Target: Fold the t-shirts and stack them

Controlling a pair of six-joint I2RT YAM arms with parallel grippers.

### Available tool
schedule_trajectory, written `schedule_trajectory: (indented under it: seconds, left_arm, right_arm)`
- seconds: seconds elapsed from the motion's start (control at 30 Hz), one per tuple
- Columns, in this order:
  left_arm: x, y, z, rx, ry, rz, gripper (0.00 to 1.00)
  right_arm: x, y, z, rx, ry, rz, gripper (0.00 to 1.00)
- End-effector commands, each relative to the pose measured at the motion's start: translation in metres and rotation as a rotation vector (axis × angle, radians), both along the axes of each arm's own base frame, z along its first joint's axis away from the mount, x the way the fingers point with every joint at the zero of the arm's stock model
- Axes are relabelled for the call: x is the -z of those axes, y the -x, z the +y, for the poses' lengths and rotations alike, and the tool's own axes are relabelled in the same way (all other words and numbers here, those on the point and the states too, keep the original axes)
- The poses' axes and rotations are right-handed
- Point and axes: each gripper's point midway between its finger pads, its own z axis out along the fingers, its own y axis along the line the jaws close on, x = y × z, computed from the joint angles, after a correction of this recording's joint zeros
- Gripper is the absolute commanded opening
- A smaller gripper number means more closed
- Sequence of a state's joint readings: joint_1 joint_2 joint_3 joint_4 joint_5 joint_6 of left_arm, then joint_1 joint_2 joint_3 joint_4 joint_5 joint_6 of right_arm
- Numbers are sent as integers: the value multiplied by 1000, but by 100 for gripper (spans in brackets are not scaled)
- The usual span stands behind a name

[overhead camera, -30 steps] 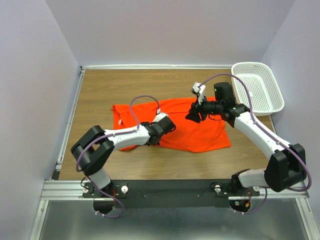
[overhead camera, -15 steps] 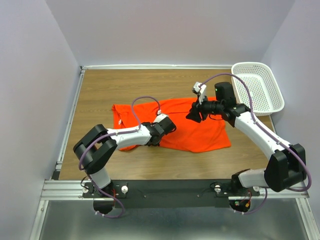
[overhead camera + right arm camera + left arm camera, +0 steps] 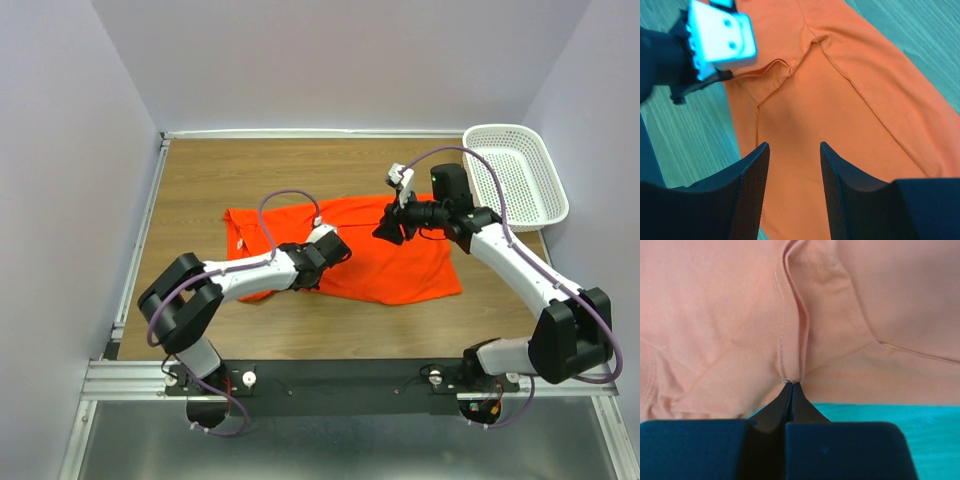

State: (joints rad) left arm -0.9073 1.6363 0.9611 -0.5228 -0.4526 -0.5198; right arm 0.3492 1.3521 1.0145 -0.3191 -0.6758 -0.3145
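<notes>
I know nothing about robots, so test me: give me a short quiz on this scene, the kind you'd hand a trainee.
1. What is the left gripper pinching?
2. Which gripper stands open? A) the left one B) the right gripper C) both
3. True or false: the white basket sits at the far right corner of the table.

Key:
1. A raised fold of the orange t-shirt.
2. B
3. True
</notes>
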Motion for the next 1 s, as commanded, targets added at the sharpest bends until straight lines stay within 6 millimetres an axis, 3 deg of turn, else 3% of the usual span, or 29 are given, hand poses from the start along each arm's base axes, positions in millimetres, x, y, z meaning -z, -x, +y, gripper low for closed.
schedule_trajectory:
  seconds: [0.0, 0.2, 0.27, 0.37, 0.43, 0.47, 0.57, 0.6, 0.73, 0.97]
  left_arm:
    - [-44, -9, -21, 48, 150, -53, 0]
    - [-74, -16, -20, 91, 289, -77, 0]
    - [-88, -17, -21, 121, 313, -100, 0]
    - [-105, -19, -18, 147, 331, -124, 0]
    - [-115, -22, -16, 160, 339, -143, 0]
    - [-122, -22, -15, 173, 343, -159, 0]
    - [-134, -24, -13, 185, 352, -189, 0]
    - [-135, -25, -11, 189, 348, -194, 0]
    - [-136, -25, -4, 194, 346, -208, 0]
    - [-139, -21, -3, 210, 385, -224, 0]
  right_arm:
    - [-5, 2, -5, 5, 14, -3, 53]
    - [5, 11, -27, 14, 140, -52, 54]
    - [15, 10, -46, 60, 236, -72, 55]
    - [45, 23, -90, 103, 468, -59, 56]
    - [56, 28, -118, 154, 592, -62, 55]
    - [71, 39, -130, 152, 641, -34, 53]
    - [87, 58, -152, 121, 726, -13, 43]
    - [101, 71, -161, 80, 770, 16, 40]
    - [127, 99, -179, -76, 865, 58, 40]
    - [144, 115, -192, -292, 942, 45, 41]
